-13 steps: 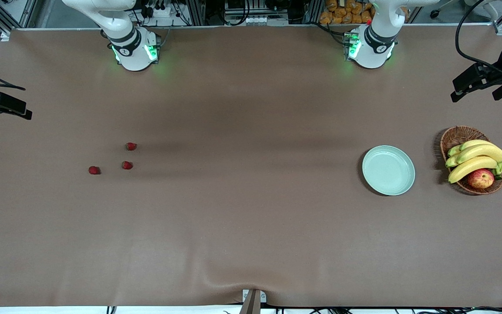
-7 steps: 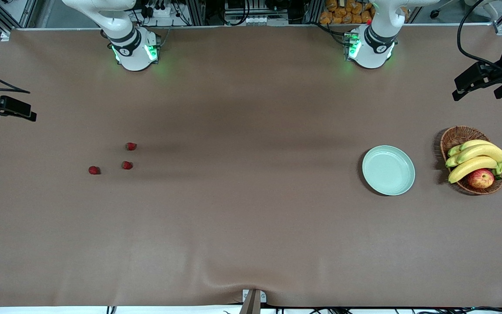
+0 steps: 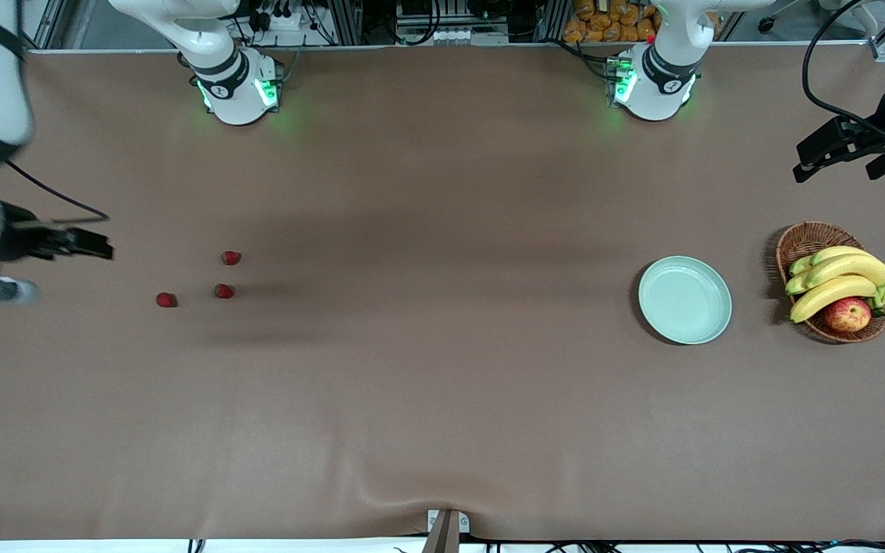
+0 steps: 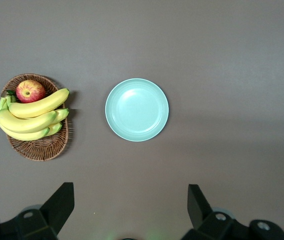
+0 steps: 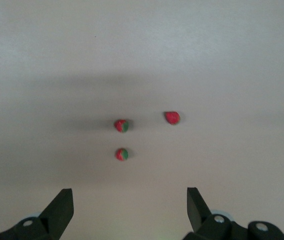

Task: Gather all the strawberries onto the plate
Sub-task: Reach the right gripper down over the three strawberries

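Strawberries, three tiny dark-red berries (image 3: 167,299) (image 3: 224,291) (image 3: 231,258), lie loose on the brown worktop (image 3: 427,384) toward the right arm's end, well apart from the empty mint-green round plate (image 3: 684,299). Right gripper (image 5: 126,210) hangs over the worktop just beside them, jaws apart; left gripper (image 4: 130,210) waits high over the worktop near the plate, jaws apart. Risk: small round berries may roll or squash under pinching. No legible writing.

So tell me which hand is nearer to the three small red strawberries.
The right hand: it hangs open over the table at the right arm's end, close beside the strawberries. The left hand is open above the table at the left arm's end, near the brown wicker basket.
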Motion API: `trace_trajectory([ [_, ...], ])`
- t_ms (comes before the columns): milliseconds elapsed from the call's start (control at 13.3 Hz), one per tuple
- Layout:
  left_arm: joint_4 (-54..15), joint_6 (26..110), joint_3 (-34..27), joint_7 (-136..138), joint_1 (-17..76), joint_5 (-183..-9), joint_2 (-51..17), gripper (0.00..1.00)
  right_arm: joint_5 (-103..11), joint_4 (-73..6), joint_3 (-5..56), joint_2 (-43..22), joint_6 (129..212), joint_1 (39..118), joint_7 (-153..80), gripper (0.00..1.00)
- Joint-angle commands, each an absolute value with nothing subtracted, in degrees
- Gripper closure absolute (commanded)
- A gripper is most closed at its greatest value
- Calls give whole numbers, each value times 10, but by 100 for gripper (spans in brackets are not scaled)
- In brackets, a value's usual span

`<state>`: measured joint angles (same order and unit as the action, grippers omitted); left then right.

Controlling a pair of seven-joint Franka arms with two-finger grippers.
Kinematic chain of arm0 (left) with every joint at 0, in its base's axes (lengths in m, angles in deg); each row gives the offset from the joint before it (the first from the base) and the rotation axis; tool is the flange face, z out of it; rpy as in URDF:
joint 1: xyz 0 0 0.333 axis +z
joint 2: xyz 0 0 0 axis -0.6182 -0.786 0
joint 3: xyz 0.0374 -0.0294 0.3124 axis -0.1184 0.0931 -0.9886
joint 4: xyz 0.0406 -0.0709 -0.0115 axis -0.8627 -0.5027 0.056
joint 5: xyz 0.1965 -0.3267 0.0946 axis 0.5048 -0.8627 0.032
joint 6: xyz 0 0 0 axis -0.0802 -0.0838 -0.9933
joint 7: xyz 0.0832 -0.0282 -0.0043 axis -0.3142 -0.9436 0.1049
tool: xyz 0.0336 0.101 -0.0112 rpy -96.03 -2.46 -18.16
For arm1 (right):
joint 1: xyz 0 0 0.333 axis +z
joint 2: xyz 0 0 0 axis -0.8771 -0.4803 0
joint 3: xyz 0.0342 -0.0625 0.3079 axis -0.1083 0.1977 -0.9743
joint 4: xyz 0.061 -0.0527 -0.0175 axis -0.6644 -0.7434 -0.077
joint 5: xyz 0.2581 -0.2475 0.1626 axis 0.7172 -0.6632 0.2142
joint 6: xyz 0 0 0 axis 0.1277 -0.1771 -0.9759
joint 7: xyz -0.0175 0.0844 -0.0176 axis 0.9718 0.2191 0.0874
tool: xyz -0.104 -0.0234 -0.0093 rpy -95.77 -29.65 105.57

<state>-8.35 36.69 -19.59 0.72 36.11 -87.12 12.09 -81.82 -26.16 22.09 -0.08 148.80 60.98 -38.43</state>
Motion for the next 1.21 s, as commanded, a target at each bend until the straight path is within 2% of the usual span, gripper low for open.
trace_trajectory([
  [0, -68, 357, -195, -5, 357, -882, 113, 0, -812, -316, 224, -38, 1550, 622, -391, 0],
  [302, -68, 359, -194, -5, 355, -880, 107, 0, -810, -389, 223, -92, 1636, 626, -391, 0],
  [830, -70, 358, -194, -5, 355, -882, 106, 0, -778, -404, 223, -182, 1704, 645, -391, 0],
  [980, -73, 356, -194, -6, 356, -882, 107, 0, -778, -403, 223, -194, 1721, 649, -391, 6],
  [1131, -73, 355, -194, -2, 355, -882, 106, 0, -778, -403, 223, -202, 1724, 651, -391, 17],
])
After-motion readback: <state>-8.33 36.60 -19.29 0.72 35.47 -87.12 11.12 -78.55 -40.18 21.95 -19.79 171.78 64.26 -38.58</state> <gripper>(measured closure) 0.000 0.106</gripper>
